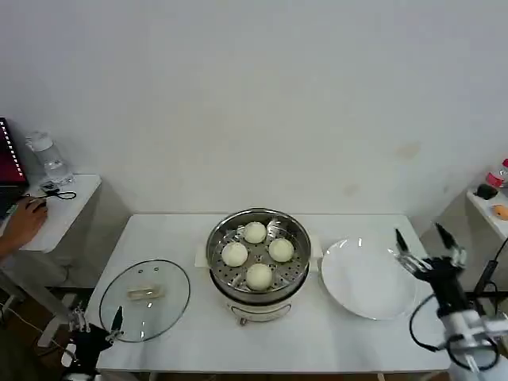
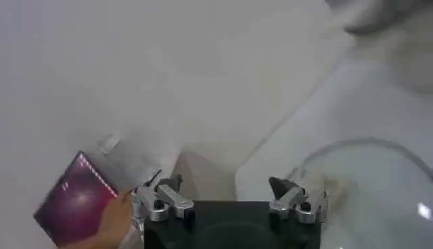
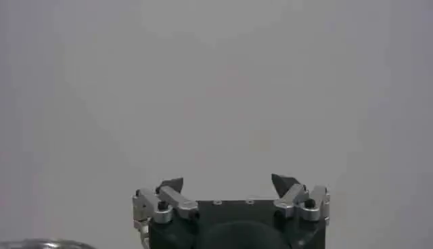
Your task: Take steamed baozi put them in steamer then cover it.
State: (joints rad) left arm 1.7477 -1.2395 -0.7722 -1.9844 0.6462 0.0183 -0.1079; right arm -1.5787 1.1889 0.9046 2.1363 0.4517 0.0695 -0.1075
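At the near edge of the white table, the left gripper is held well above the table at the front left corner, its fingers spread and holding nothing, just beside the round glass lid that lies flat on the tabletop. The left wrist view adds what the head view cannot: the two fingertips standing well apart, with the lid's curved rim ahead of them and a dark red screen off past the table's corner. On the other side, the right gripper is raised by the right edge of the table, fingers splayed and empty, close to the bare white plate. Its wrist view shows the open fingers against a blank pale wall. In the middle of the table, between lid and plate, stands the uncovered steel steamer. Four off-white baozi sit on its perforated tray, spaced in a loose diamond. Farther back on the left, a person's hand rests on a side desk, beside a clear bottle.
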